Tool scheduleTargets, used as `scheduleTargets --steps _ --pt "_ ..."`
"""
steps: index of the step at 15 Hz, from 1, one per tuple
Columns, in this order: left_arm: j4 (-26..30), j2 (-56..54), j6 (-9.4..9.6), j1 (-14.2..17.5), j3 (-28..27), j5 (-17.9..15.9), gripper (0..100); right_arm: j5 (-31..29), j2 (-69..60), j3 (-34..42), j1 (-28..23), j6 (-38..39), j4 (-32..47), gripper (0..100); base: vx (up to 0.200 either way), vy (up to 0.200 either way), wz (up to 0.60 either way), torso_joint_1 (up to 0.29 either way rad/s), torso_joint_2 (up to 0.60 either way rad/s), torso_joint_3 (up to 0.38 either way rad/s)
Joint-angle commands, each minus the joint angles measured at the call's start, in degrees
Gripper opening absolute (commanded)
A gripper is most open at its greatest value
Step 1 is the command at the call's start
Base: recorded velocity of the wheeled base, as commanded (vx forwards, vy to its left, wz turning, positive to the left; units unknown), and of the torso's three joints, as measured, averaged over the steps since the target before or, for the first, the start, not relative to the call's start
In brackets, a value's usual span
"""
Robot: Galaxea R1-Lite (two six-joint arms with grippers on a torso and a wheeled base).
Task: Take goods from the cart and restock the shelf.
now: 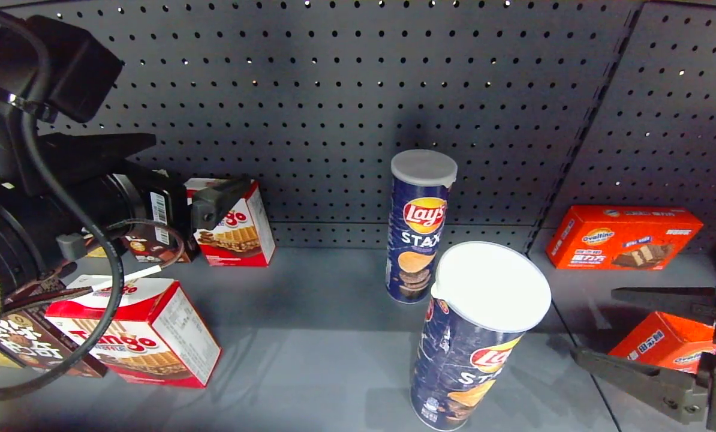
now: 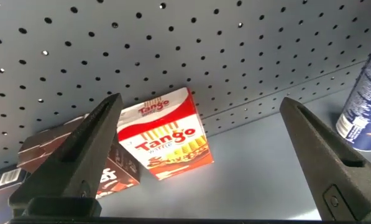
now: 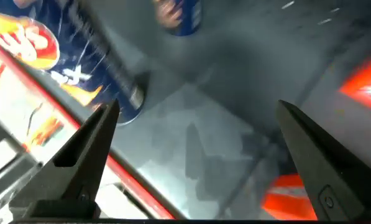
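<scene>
While the near chip can (image 1: 475, 336) stands upright on the shelf (image 1: 310, 360), the right tool (image 1: 595, 324) sits spread and empty just to its right.

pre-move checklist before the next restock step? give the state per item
1. Right gripper open and empty: ok.
2. Left gripper open and empty: ok.
3. Front chip can standing on the shelf, apart from the right gripper: ok.
4. Back chip can standing near the pegboard: ok.
5. Left gripper clear of the wafer box beyond it: ok.
6. Stock left to fetch: cannot tell.
</scene>
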Motion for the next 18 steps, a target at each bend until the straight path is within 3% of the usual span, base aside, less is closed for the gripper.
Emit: scheduleTargets --steps 1,18 --pt "-0.51 0.7 -0.01 0.03 0.07 -0.05 100 -0.12 3.48 0.36 0.88 0.0 -0.02 100 0.0 0.0 0.0 0.0 0.0 0.0" --pt "-2.97 1.58 0.17 -0.05 0.51 -0.31 100 -4.16 12.71 -2.19 4.92 -0.26 -0.02 100 0.0 0.0 0.0 0.0 0.0 0.0"
